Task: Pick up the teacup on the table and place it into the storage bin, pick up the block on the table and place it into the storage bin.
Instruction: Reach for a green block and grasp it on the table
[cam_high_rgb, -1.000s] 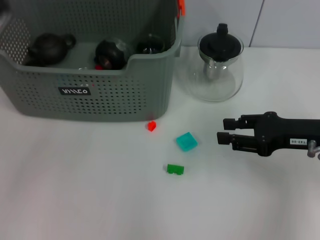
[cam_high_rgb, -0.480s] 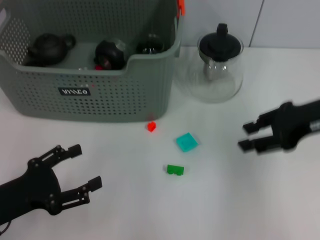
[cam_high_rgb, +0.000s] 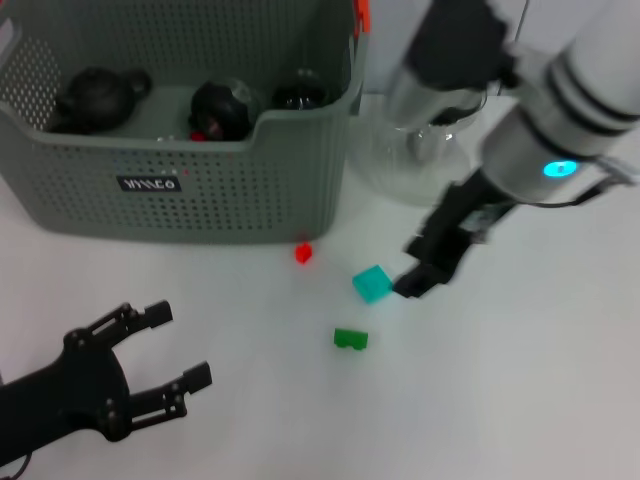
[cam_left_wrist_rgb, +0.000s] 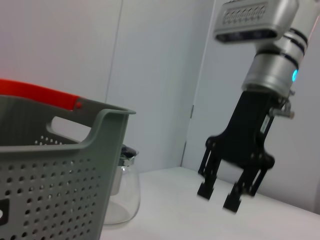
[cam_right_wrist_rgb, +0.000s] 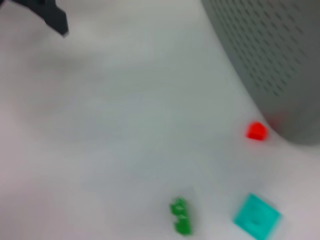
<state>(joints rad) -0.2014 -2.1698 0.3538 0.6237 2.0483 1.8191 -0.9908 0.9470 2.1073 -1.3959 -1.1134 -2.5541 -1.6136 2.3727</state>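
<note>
Three small blocks lie on the white table: a red block (cam_high_rgb: 303, 252) (cam_right_wrist_rgb: 256, 131) close to the storage bin (cam_high_rgb: 200, 190), a teal block (cam_high_rgb: 372, 284) (cam_right_wrist_rgb: 256, 216), and a green block (cam_high_rgb: 350, 339) (cam_right_wrist_rgb: 180, 222). My right gripper (cam_high_rgb: 413, 268) (cam_left_wrist_rgb: 217, 196) hangs open, pointing down just right of the teal block, touching nothing. At the lower left my left gripper (cam_high_rgb: 180, 345) rests open and empty near the table. No teacup stands on the table; dark round vessels (cam_high_rgb: 222, 108) lie inside the bin.
A clear glass teapot (cam_high_rgb: 420, 160) with a black lid stands right of the bin, partly hidden by my right arm (cam_high_rgb: 540, 130). The bin's wall (cam_left_wrist_rgb: 55, 185) (cam_right_wrist_rgb: 270, 60) rises close behind the red block.
My right arm has swung in from the right edge toward the middle and turned downward beside the teal block. The left gripper has moved well down and sideways. The blocks have not moved.
</note>
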